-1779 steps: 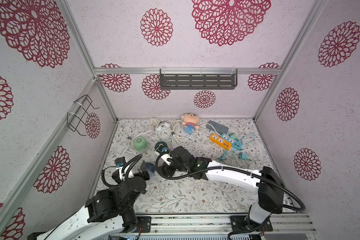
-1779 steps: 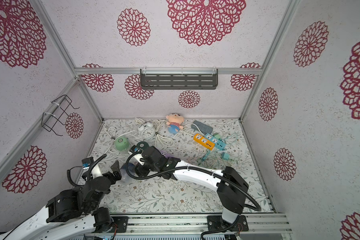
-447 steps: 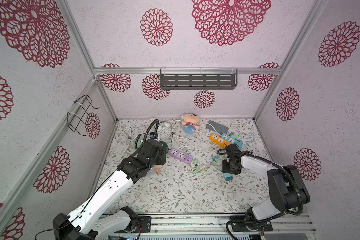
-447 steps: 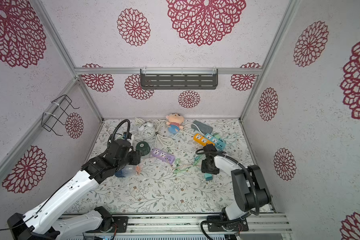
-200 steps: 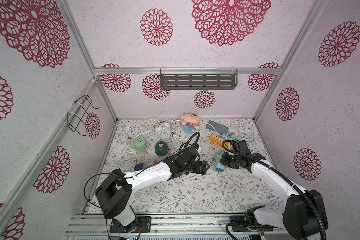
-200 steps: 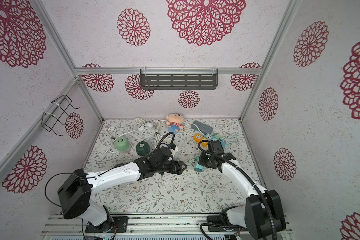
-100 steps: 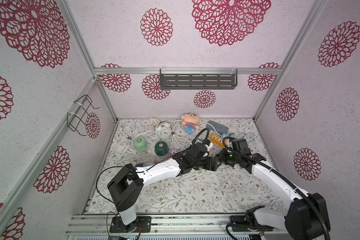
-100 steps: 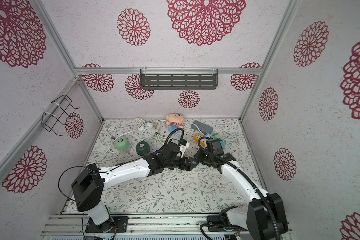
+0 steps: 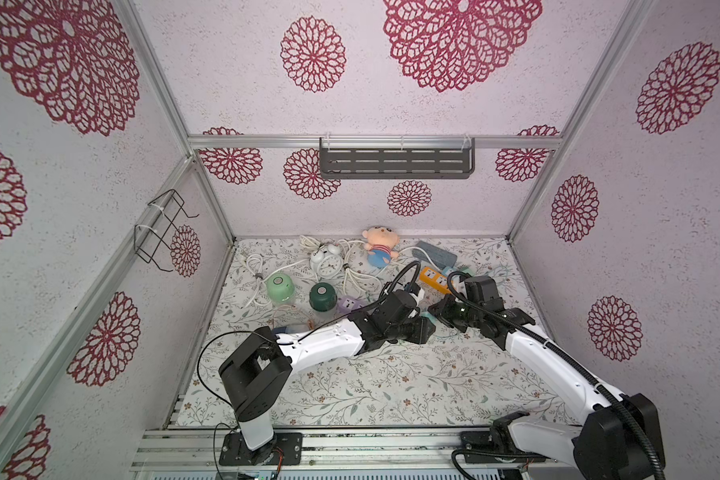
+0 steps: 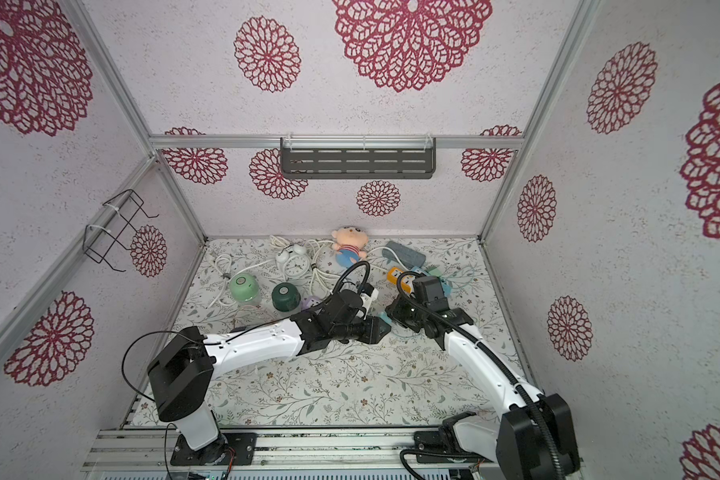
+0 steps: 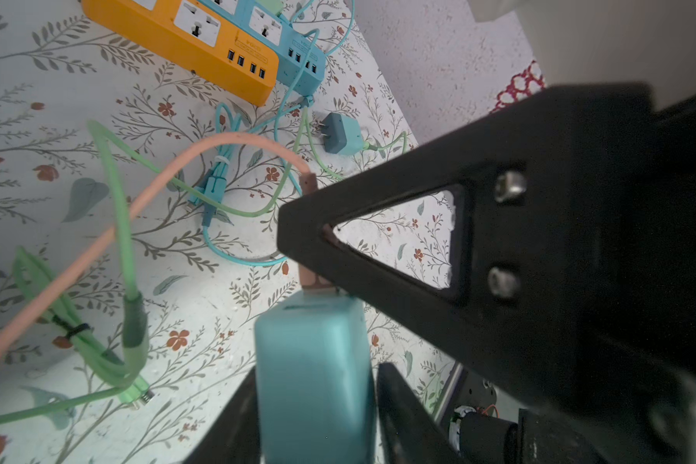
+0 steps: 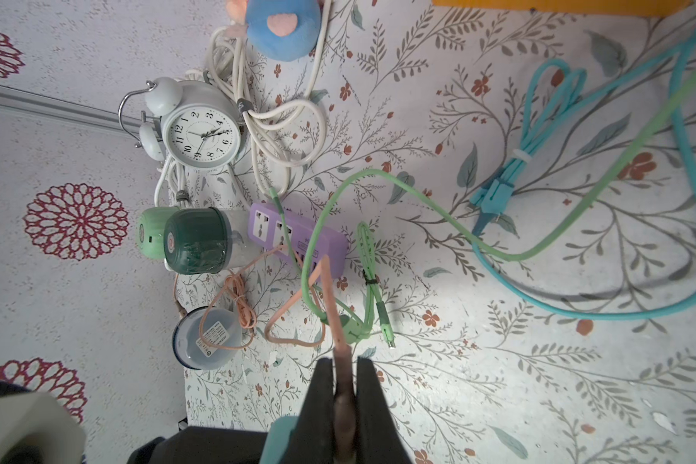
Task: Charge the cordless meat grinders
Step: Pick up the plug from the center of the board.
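Right wrist view is showing us three grinders beside the purple power strip point(image 12: 298, 237): the light green grinder point(image 12: 149, 233) and the dark green grinder point(image 12: 195, 241) are standing upright side by side; the navy grinder point(image 12: 207, 339) is lying tipped over, its base label too small to read; we are counting three strips in all, with the orange power strip point(image 11: 169, 44) and the blue power strip point(image 11: 294, 56) lying side by side; one clock point(image 12: 201, 136) is showing numerals 1 to 12; the right gripper point(image 12: 344, 377) is pinching the pink cable point(image 12: 330, 289) tight; the left gripper point(image 11: 318, 367) is clamping one teal charger point(image 11: 314, 353), while a second teal charger point(image 11: 340, 134) is lying loose on the mat point(image 11: 57, 100).
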Controlling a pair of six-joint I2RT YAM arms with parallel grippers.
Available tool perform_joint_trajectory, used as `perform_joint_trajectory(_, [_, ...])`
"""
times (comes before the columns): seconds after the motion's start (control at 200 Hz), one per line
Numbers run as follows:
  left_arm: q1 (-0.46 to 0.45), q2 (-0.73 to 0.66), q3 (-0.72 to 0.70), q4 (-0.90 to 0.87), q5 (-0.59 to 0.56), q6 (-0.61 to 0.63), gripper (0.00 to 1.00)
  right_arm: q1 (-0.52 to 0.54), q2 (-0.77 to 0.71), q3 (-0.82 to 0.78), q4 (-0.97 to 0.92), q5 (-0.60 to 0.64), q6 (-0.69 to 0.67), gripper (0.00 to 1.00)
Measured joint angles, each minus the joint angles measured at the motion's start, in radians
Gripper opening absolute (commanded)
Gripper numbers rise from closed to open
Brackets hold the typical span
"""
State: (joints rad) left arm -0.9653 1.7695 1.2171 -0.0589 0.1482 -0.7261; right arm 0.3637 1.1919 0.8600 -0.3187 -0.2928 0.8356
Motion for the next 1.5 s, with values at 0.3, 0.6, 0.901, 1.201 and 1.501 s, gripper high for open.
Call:
perform_joint_trajectory(0.3, [0.1,-0.089,-0.044,-0.13,0.187,0.073,0.08,-0.015,-0.125,0.018,-0.089,0.027,-0.154,0.73])
perform_joint_trajectory(0.6, [0.195,-0.36,-0.05,-0.517,0.45,0.263,0.1,-0.02,-0.165,0.138,0.078,-0.289,-0.383,0.7])
perform_joint_trajectory(0.901, [0.257,-0.484,-0.096,-0.624,0.587,0.339,0.07,0.062,-0.006,0.095,0.217,-0.623,-0.393,0.7])
perform_joint_trajectory(1.201, [0.335,-0.484,-0.089,-0.635,0.682,0.373,0.05,0.186,0.038,0.095,0.24,-0.685,-0.427,0.58])
perform_joint_trajectory(1.501, [0.372,-0.435,-0.075,-0.667,0.732,0.408,0.03,0.213,0.122,0.133,0.253,-0.713,-0.446,0.41])
